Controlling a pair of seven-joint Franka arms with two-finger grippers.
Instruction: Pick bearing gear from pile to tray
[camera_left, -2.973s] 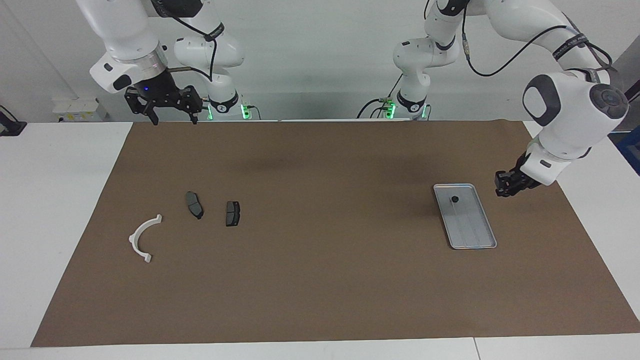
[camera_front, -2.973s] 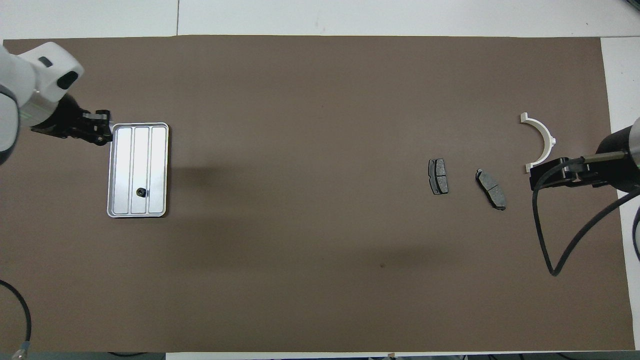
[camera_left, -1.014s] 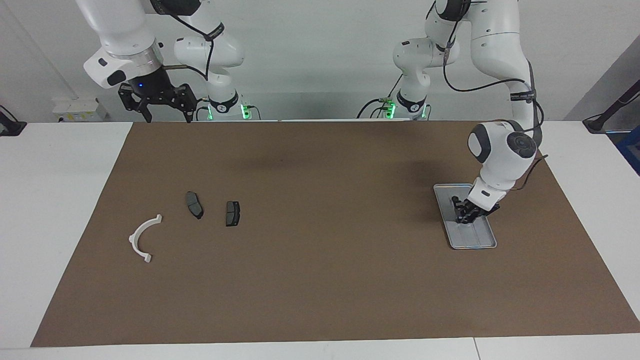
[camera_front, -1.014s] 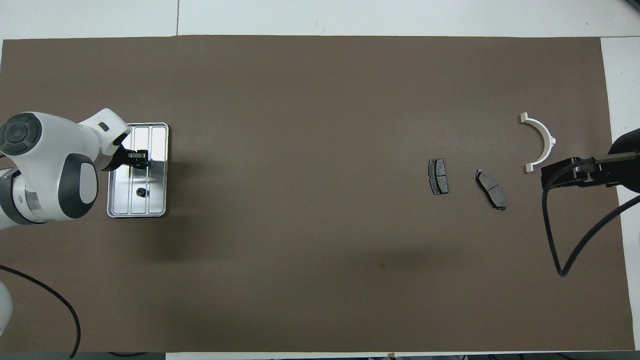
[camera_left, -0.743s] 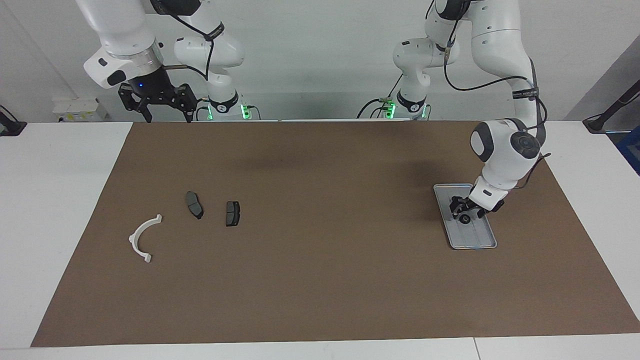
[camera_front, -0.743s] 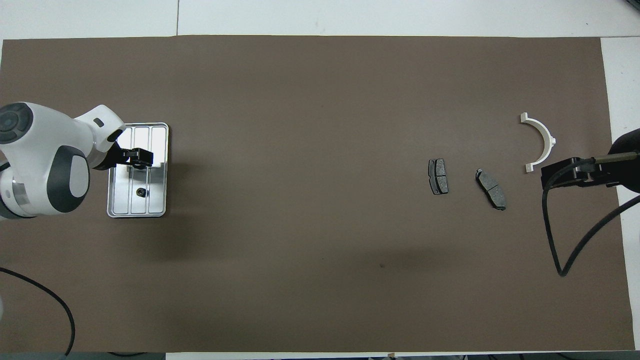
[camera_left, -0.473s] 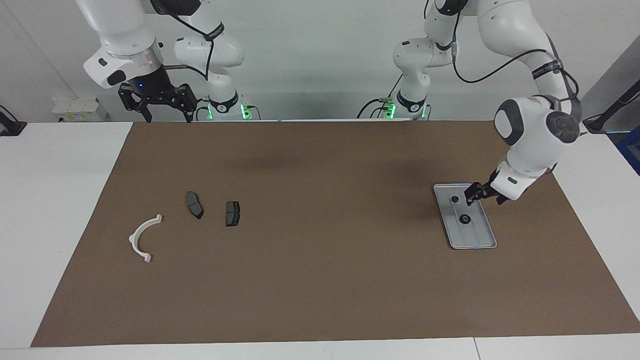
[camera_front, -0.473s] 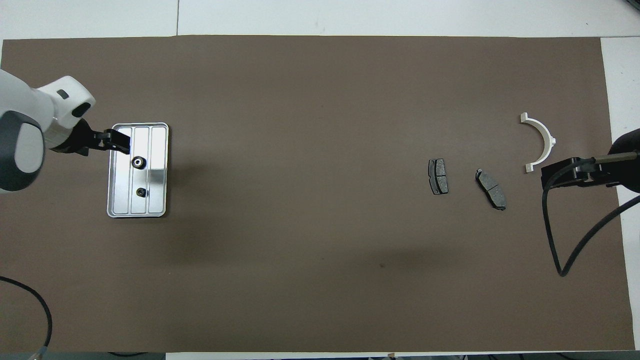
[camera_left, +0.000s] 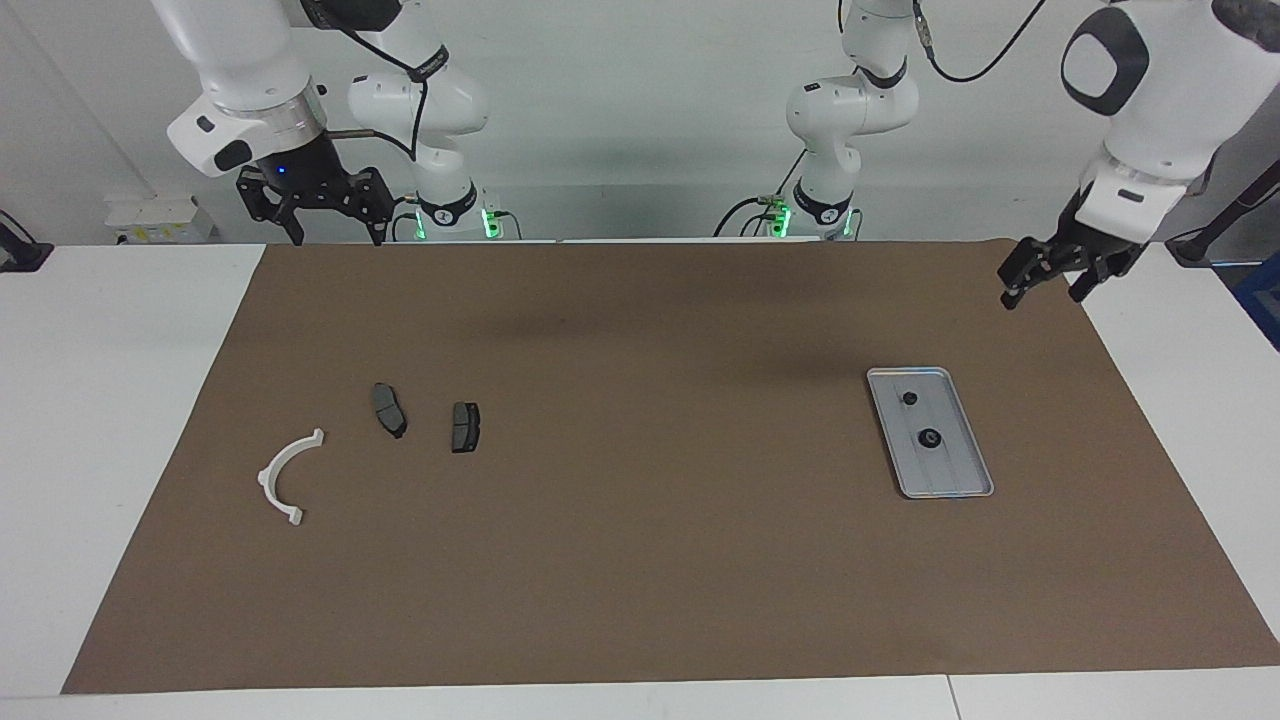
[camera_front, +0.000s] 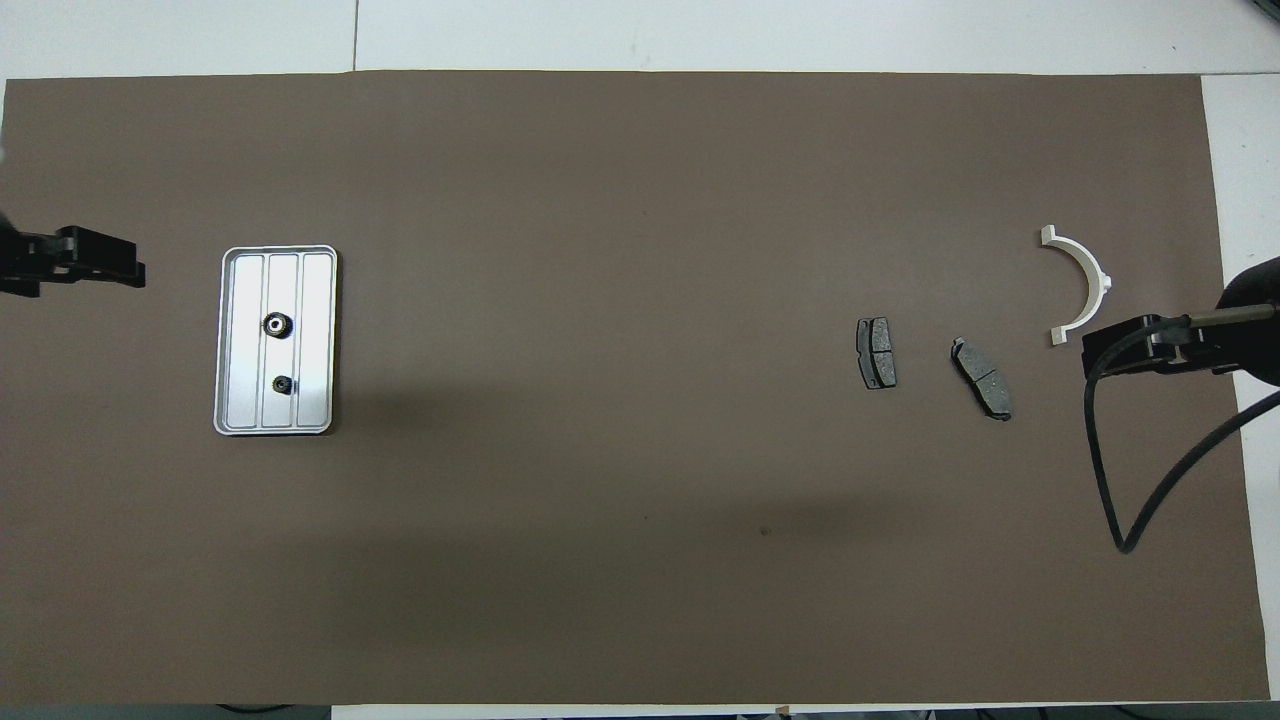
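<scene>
The silver tray (camera_left: 952, 474) lies on the brown mat toward the left arm's end, and also shows in the overhead view (camera_front: 316, 300). Two black bearing gears lie in it: a larger one (camera_left: 930, 437) (camera_front: 276, 324) and a smaller one (camera_left: 909, 398) (camera_front: 284, 383). My left gripper (camera_left: 1040, 293) (camera_front: 130, 270) is open and empty, raised high over the mat between the tray and the mat's end. My right gripper (camera_left: 338, 238) (camera_front: 1095, 355) is open and empty, and waits raised over the mat's edge by the pile.
Toward the right arm's end lie a white half-ring bracket (camera_left: 285, 475) (camera_front: 1085, 285) and two dark brake-pad plates (camera_left: 389, 410) (camera_left: 465, 426) (camera_front: 876, 352) (camera_front: 983, 377). A black cable (camera_front: 1110, 480) hangs from the right arm.
My left gripper came down into the tray, let go of a second, larger gear, then rose and drew back toward the mat's end. The right arm barely moved.
</scene>
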